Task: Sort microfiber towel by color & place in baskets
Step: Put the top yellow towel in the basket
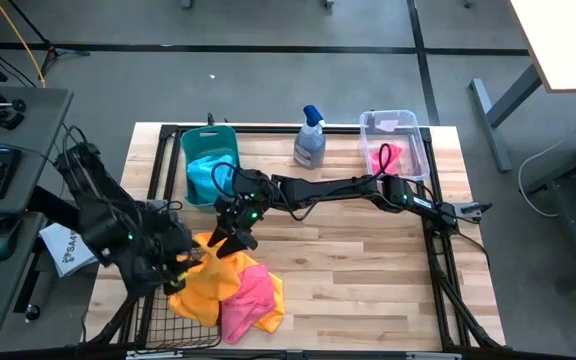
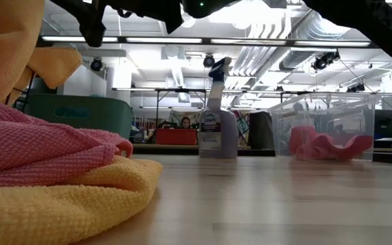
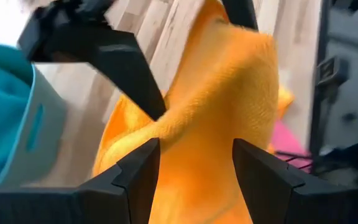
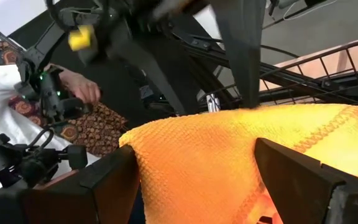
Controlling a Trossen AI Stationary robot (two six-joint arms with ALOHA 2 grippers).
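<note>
Handover of the orange towel [image 1: 206, 285] is in hand, I judge. Both grippers meet over it at the table's front left, beside the wire basket [image 1: 173, 335]. Left gripper [image 1: 190, 258] has fingers spread around the lifted cloth; right gripper [image 1: 230, 238] also stands apart at its fold, with neither visibly pinching. Next I need one firm grasp, then carry it to the basket. Pink towel [image 1: 250, 298] lies alongside.

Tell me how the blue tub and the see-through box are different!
The teal tub has solid coloured walls; the clear bin lets you see right through. The teal tub holds a blue towel; the clear bin holds a pink towel. The tub sits left of the spray bottle, the bin right of it. Both stand along the table's far edge.
</note>
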